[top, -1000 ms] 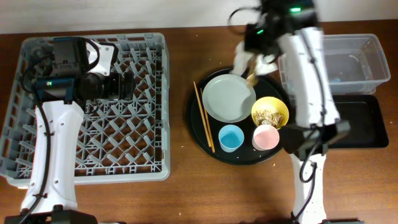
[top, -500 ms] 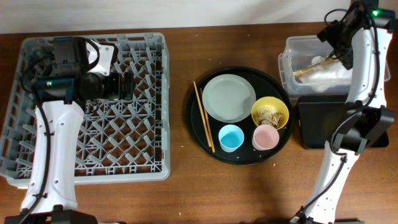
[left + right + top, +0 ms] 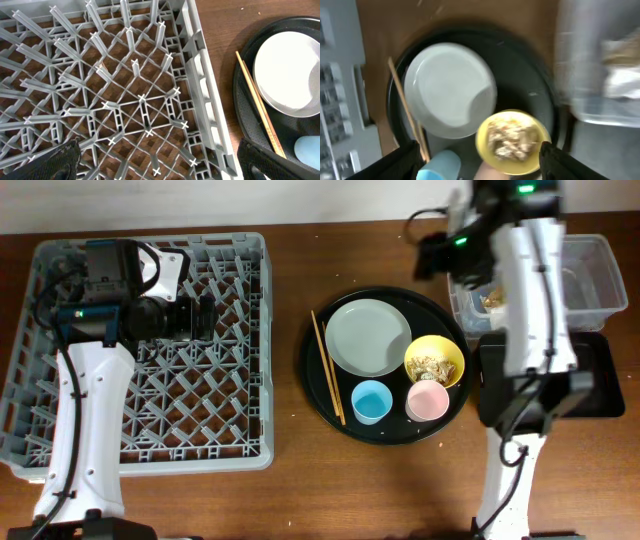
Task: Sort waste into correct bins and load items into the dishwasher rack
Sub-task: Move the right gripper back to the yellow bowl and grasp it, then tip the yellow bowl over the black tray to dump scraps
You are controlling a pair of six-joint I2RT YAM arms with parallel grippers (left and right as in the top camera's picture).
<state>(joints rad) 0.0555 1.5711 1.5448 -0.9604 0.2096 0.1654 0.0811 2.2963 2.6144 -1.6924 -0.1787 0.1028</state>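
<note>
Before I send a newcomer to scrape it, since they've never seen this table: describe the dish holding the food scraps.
Right of the grey dishwasher rack lies a round black tray. At its right edge, beside the pale plate and the pink cup, sits a yellow bowl. Only it is yellow and holds beige crumbs.

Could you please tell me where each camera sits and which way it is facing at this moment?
Overhead: fixed above the table, looking straight down on the dishwasher rack, round black tray and clear tub; left arm and right arm show.
Left wrist: over the rack's right part, looking down at pegs and chopsticks; its jaws' tips fill the bottom corners.
Right wrist: high over the tray, looking down, blurred, at plate and yellow bowl; jaws at the bottom corners.
Shared: both wrist views catch plate and chopsticks.
</note>
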